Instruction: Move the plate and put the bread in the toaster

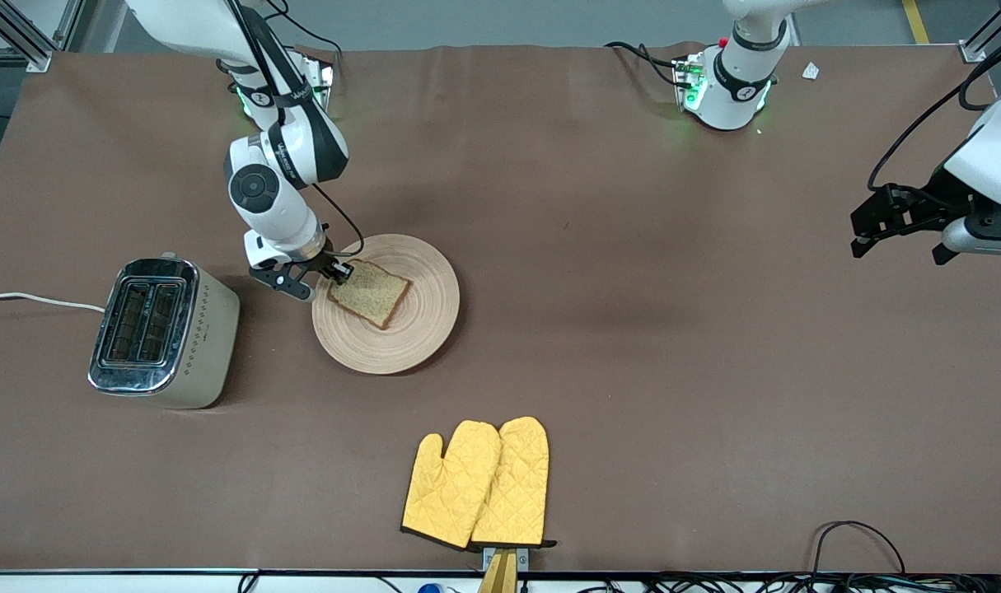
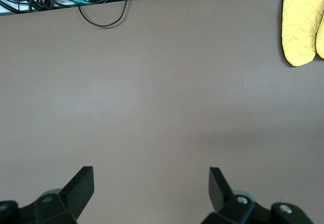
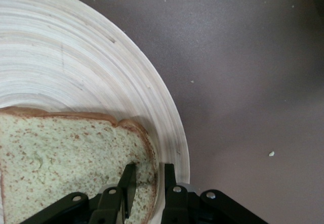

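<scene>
Bread (image 1: pixel 370 292) lies flat on the plate (image 1: pixel 418 333), its edge toward the toaster (image 1: pixel 164 332) between the closing fingers of the right gripper (image 1: pixel 333 276). In the right wrist view, the fingers (image 3: pixel 128 183) straddle the crust edge of the bread (image 3: pixel 61 158) near the plate rim (image 3: pixel 172 128). Toaster stands just beside this gripper, at the right arm's end of the table (image 1: pixel 632 288), apart from the plate. Yellow oven mitts (image 1: pixel 479 484) lie nearer the front camera. Left gripper (image 1: pixel 895 222) waits, fingers (image 2: pixel 81 186) spread wide over bare table.
</scene>
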Action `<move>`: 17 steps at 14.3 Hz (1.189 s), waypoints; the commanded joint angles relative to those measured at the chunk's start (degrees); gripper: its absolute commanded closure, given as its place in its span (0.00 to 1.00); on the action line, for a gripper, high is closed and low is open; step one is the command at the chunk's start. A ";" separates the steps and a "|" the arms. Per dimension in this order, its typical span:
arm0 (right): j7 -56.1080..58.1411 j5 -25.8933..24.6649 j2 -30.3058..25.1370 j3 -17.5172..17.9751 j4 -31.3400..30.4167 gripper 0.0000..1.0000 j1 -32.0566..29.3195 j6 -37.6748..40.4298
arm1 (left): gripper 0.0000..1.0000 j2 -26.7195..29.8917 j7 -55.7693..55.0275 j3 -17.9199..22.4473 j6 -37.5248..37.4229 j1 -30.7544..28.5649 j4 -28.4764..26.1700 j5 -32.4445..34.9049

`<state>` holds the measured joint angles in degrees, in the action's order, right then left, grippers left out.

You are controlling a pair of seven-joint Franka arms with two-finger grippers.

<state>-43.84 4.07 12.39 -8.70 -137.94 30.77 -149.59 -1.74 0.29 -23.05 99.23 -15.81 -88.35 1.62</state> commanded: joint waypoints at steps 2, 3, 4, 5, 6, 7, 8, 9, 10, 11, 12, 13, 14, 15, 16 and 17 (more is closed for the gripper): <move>-1.07 -1.16 -0.18 0.00 -1.10 0.76 -0.18 -1.58 | 0.00 0.69 1.21 1.77 0.26 2.26 -0.07 -0.31; -1.07 -1.16 -0.18 0.00 -1.10 0.77 -0.18 -1.58 | 0.00 0.69 0.86 4.74 0.18 5.15 0.10 -0.22; -1.07 -1.16 -0.18 0.00 -1.10 0.78 -0.18 -1.67 | 0.00 0.77 0.59 7.81 0.17 8.39 0.11 -0.22; -1.07 -1.16 -0.18 0.00 -1.10 0.79 -0.10 -1.67 | 0.00 0.86 0.50 10.71 0.17 11.38 0.11 -0.22; -1.07 -1.16 -0.18 0.00 -1.10 0.80 -0.18 -1.84 | 0.00 0.95 0.41 13.18 0.09 13.68 0.11 -0.22; -1.07 -1.16 -0.18 0.00 -1.28 0.81 -0.18 -2.37 | 0.00 0.95 0.41 14.77 0.09 15.00 0.02 -0.22; -1.07 -1.16 -0.18 0.00 -1.28 0.83 -0.18 -2.37 | 0.00 0.95 0.41 15.92 0.00 15.98 0.02 -0.22; -1.07 -1.16 -0.18 0.00 -1.28 0.85 -0.10 -2.37 | 0.00 0.95 0.41 17.58 -0.18 17.46 -0.07 -0.22; -1.07 -1.16 -0.18 0.00 -1.28 0.87 -0.10 -2.46 | 0.00 0.95 0.33 19.42 -0.87 19.05 -0.07 -0.22; -1.07 -1.16 -0.18 0.00 -1.37 0.88 -0.10 -2.64 | 0.00 0.95 0.32 20.57 -1.05 20.11 -0.07 -0.22; -1.07 -1.16 -0.18 0.00 -1.63 0.89 -0.10 -2.81 | 0.00 0.95 0.24 20.67 -1.06 20.46 -0.07 -0.22; -1.07 -1.16 -0.18 0.00 -1.72 0.90 -0.10 -2.90 | 0.00 0.95 0.24 20.67 -1.06 20.47 -0.07 -0.22; -1.07 -1.16 -0.18 0.00 -1.72 0.90 -0.10 -2.99 | 0.00 0.95 0.24 20.67 -1.06 20.47 -0.07 -0.22; -1.07 -1.16 -0.18 0.00 -1.81 0.90 -0.10 -3.08 | 0.00 1.04 0.24 20.67 -1.14 20.21 -0.07 -0.22; -1.07 -1.16 -0.18 0.00 -1.89 0.90 -0.10 -3.43 | 0.00 1.04 0.24 20.59 -1.14 19.86 -0.07 -0.22; -1.07 -1.16 -0.18 0.00 -1.98 0.90 0.08 -3.86 | 0.00 1.04 0.24 20.59 -1.14 19.85 -0.07 -0.22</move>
<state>-43.84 4.05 12.50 -8.71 -138.49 30.77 -151.50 -1.65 0.80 -3.04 98.89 3.76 -88.25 1.62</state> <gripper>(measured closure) 0.894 0.000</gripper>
